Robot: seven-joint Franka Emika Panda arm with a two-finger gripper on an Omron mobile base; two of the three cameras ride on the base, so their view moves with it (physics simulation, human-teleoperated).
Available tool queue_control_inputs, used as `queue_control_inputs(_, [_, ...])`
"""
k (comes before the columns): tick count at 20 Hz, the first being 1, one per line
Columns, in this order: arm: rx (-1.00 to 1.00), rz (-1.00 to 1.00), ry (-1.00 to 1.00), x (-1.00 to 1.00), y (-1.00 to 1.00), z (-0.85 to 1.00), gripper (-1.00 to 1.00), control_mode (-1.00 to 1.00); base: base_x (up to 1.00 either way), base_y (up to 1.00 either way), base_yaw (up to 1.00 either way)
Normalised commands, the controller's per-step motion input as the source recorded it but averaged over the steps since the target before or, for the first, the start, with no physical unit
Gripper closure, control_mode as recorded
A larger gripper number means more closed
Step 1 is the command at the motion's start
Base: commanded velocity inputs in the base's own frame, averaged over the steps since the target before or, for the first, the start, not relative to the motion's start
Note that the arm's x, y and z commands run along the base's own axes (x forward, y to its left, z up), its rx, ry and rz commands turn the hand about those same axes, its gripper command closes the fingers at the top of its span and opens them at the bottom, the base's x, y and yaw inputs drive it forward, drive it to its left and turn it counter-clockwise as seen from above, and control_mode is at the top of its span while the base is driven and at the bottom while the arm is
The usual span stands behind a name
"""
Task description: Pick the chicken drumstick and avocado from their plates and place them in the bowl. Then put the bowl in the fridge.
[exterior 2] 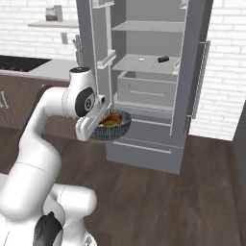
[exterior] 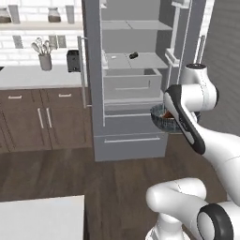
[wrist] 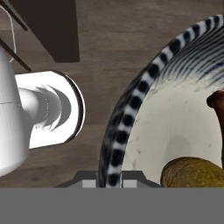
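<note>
The dark grey ribbed bowl [exterior: 158, 120] [exterior 2: 114, 126] [wrist: 117, 139] hangs in the air in front of the fridge [exterior: 132, 139] [exterior 2: 144, 140], whose doors stand open. My gripper [exterior 2: 98, 126] [wrist: 109, 180] is shut on the bowl's near rim. Inside on the pale speckled bottom lie the brownish-olive avocado [wrist: 192, 173] and the reddish-brown chicken drumstick [wrist: 216, 102], which the frame edge partly cuts off. In the right base view both show as orange-brown lumps in the bowl. The bowl sits about level with the fridge's lower shelf. The plates are out of view.
A small dark item [exterior: 133, 55] [exterior 2: 163, 59] lies on a fridge shelf above a pale drawer [exterior: 132, 84]. Left of the fridge runs a counter with a utensil holder [exterior: 45, 61] and a toaster [exterior: 72, 61]. A white island corner [exterior: 42, 218] is near left.
</note>
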Motion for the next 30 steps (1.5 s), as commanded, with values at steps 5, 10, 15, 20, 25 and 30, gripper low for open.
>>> queue_control_inputs(5, [0.0,0.0,0.0,0.0,0.0,0.0,1.0,1.0,0.93,0.14,-0.23])
queue_control_inputs(10, [0.0,0.0,0.0,0.0,0.0,0.0,1.0,1.0,1.0,0.3,-0.17])
queue_control_inputs(15, [0.0,0.0,0.0,0.0,0.0,0.0,1.0,1.0,0.89,0.38,-0.09])
queue_control_inputs(20, [0.0,0.0,0.0,0.0,0.0,0.0,1.0,1.0,0.88,0.15,0.0])
queue_control_inputs(25, [0.0,0.0,0.0,0.0,0.0,0.0,1.0,1.0,0.73,-0.03,0.06])
queue_control_inputs(30, [0.0,0.0,0.0,0.0,0.0,0.0,1.0,1.0,0.66,-0.21,0.13])
